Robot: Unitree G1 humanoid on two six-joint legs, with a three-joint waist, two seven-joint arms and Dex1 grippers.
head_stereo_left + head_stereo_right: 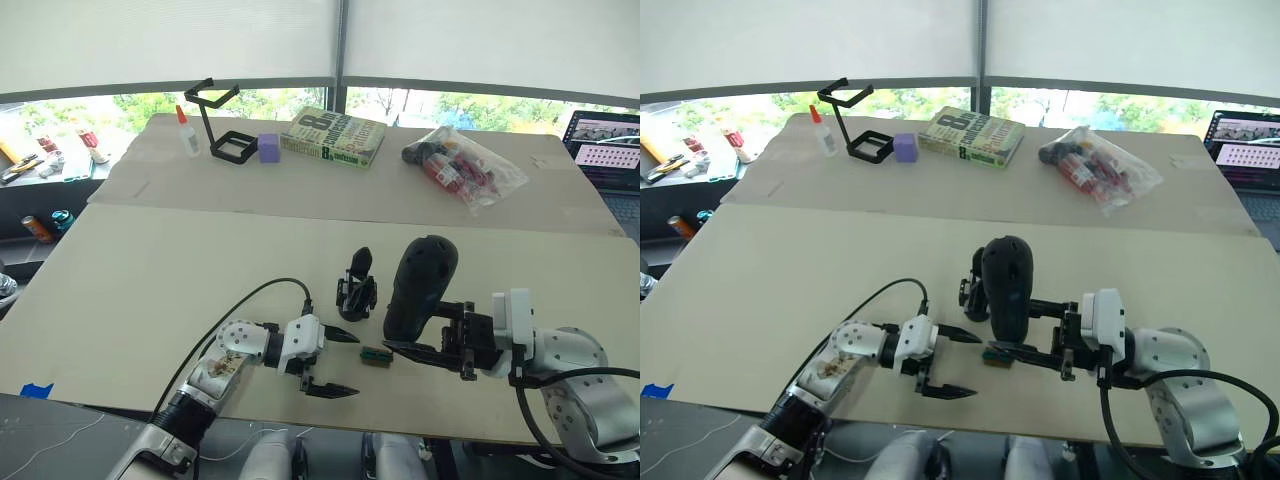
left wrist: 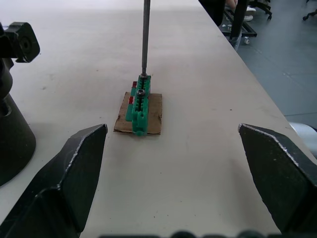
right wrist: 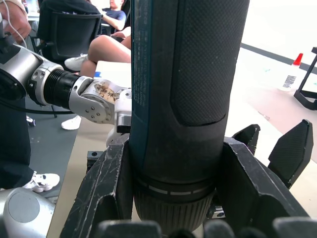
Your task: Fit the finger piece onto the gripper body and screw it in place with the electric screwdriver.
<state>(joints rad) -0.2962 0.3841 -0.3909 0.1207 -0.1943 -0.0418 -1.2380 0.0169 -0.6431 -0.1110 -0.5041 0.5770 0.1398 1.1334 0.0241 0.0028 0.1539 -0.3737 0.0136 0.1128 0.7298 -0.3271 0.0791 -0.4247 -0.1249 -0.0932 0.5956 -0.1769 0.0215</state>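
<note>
My right gripper (image 1: 415,325) is shut on the electric screwdriver (image 1: 420,280), a thick black tool held nearly upright near the table's front edge. Its thin metal bit (image 2: 145,39) comes down onto the far end of a small green block (image 2: 139,105) on a brown base. The gripper body (image 1: 357,288) stands just behind that block, with a black pointed finger sticking up from it. My left gripper (image 1: 352,365) is open, left of the block, fingers pointing at it. I cannot make out a separate finger piece.
At the table's far side stand a glue bottle (image 1: 187,132), a black wire-frame stand (image 1: 220,125), a purple cube (image 1: 268,148), a book (image 1: 333,137) and a plastic bag of items (image 1: 462,165). A laptop (image 1: 605,150) sits far right. Seated people (image 3: 106,34) appear off the table's left side.
</note>
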